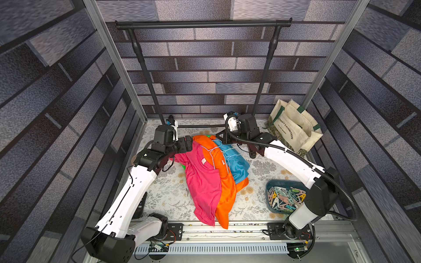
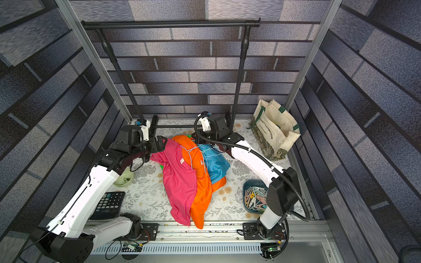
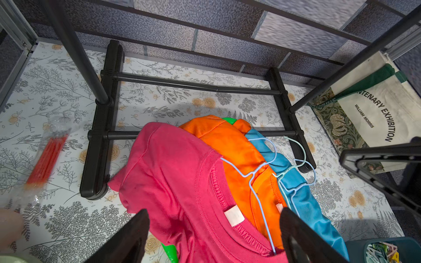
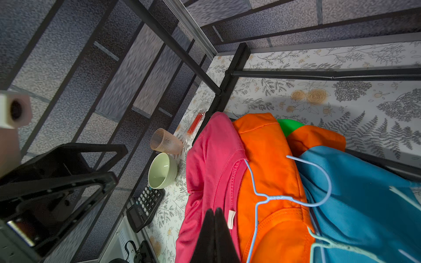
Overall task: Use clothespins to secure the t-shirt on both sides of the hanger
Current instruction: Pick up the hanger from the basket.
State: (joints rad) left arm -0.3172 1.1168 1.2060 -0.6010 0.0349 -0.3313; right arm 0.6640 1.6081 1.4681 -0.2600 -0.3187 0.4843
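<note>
A pink t-shirt, an orange t-shirt and a blue t-shirt lie piled mid-table, each threaded on a pale blue wire hanger. Pastel clothespins fill a dark teal tray at the front right. My left gripper is open at the pink shirt's far-left shoulder. In the left wrist view the left gripper has its fingers wide apart above the pink collar, holding nothing. My right gripper hovers behind the pile. In the right wrist view the right gripper is shut, with nothing visible between its fingers.
A black garment rack stands at the back, its base bars on the table behind the shirts. A cream tote bag leans at the back right. On the left are a calculator, a green bowl, a cup and a packet of orange sticks.
</note>
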